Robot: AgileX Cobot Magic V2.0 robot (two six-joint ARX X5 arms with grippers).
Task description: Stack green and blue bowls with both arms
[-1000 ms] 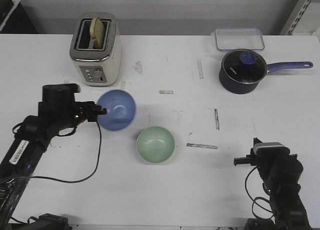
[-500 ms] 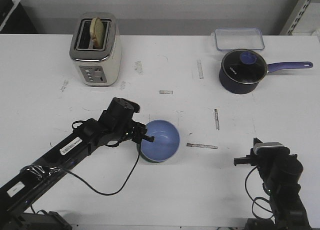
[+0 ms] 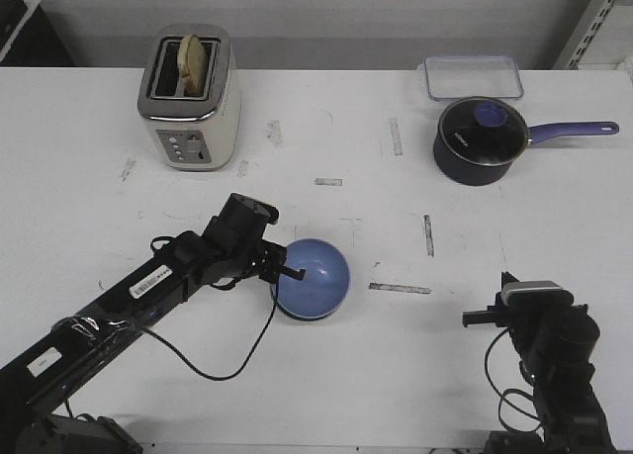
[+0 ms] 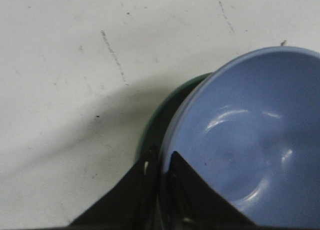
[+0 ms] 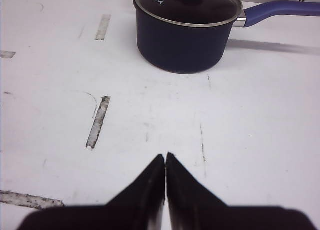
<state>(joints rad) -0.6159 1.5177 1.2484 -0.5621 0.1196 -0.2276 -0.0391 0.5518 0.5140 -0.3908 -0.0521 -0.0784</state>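
Lowered, blue bowl (image 3: 314, 278) now nests in green bowl (image 4: 160, 121), rim gripper-pinched.

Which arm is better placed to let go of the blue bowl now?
The left: its gripper pinches the blue bowl rim, seated in the green bowl. The right gripper is far, jaws shut.

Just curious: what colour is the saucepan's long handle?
Purple-blue, lighter than the dark navy saucepan body; the saucepan handle shows whole in the front view.
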